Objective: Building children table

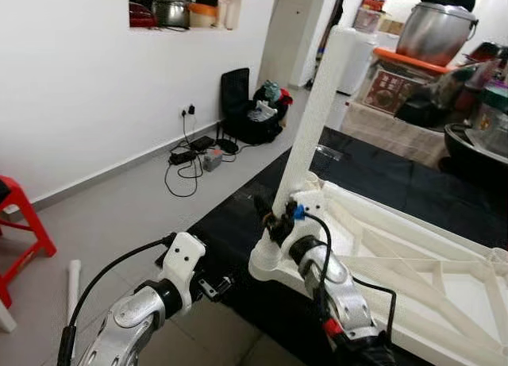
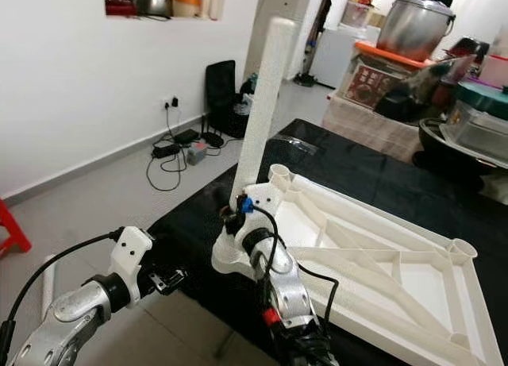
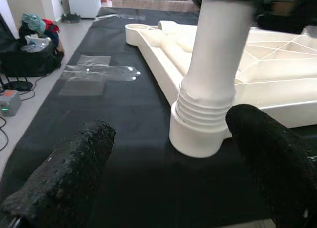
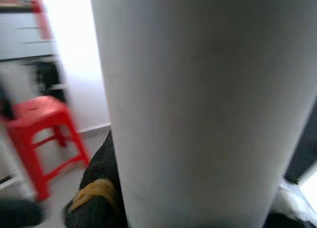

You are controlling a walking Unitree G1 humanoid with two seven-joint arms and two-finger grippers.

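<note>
One white leg (image 1: 316, 120) is standing in the upturned tabletop's (image 2: 397, 271) corner socket, the right gripper (image 1: 276, 220) clamping its base; the left gripper (image 3: 168, 163) is waiting wide open, holding nothing.

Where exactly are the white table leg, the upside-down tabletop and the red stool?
white table leg (image 2: 258, 104), right eye view, middle of its upright shaft.
upside-down tabletop (image 2: 413, 290), right eye view, a flat panel between its ribs.
red stool (image 1: 22, 215), left eye view, its slanted front leg.
</note>
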